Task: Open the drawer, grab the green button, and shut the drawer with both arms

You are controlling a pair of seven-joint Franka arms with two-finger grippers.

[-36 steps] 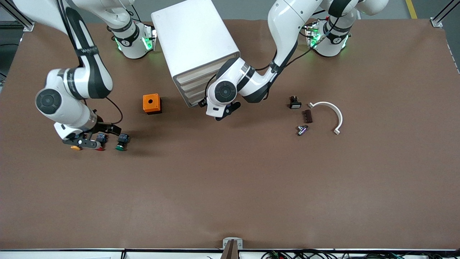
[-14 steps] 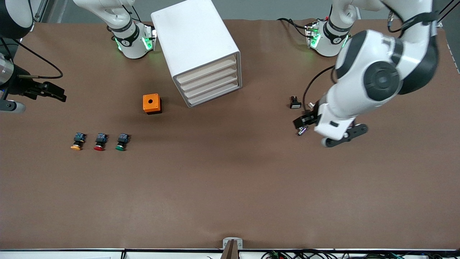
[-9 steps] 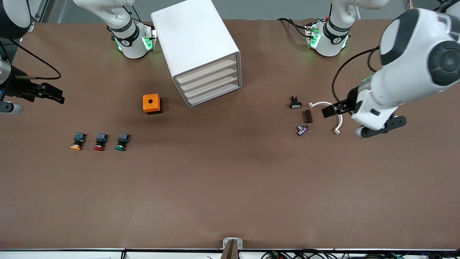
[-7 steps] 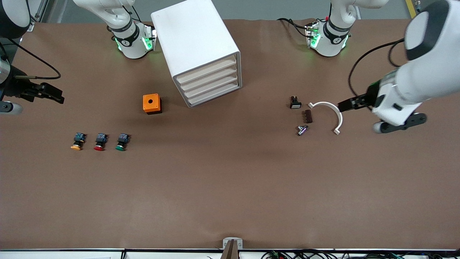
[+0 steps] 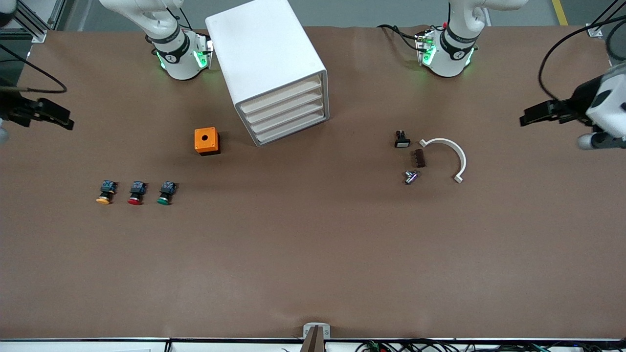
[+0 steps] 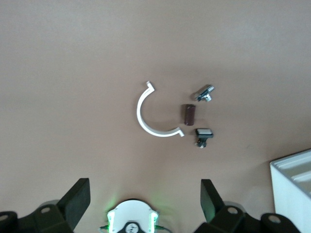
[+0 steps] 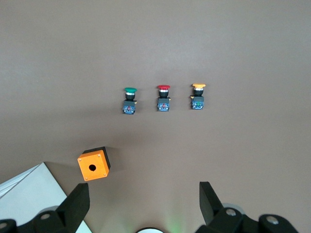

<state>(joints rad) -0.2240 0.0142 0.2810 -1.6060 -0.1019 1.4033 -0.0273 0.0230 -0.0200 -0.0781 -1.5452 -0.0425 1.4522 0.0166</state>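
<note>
No brand, label or writing can be read on anything in view. The white 4-drawer cabinet [image 5: 268, 68] stands between the 2 arm bases with all 4 drawers pushed in, so their contents are hidden. Beside it, toward the right arm's end, sits an orange box with a round hole in its top [image 5: 206, 141].

The small push button with a round green cap and black-and-blue body [image 5: 166, 192] lies on the brown table [image 5: 313, 254], nearer to the front camera than the orange box. It is the 1 of 3 in a row closest to the cabinet, next to the red-capped button [image 5: 136, 192] and the yellow-capped button [image 5: 105, 192].

The right gripper [image 7: 141, 204] hangs above the table's edge at its own end, released and holding nothing. The left gripper [image 6: 143, 201] hangs above its own end, also spread and empty.

Toward the left arm's end lie a white curved bracket [image 5: 449, 155], a dark brown block [image 5: 418, 158], a small black switch [image 5: 401, 139] and a small metal fitting [image 5: 411, 176].
</note>
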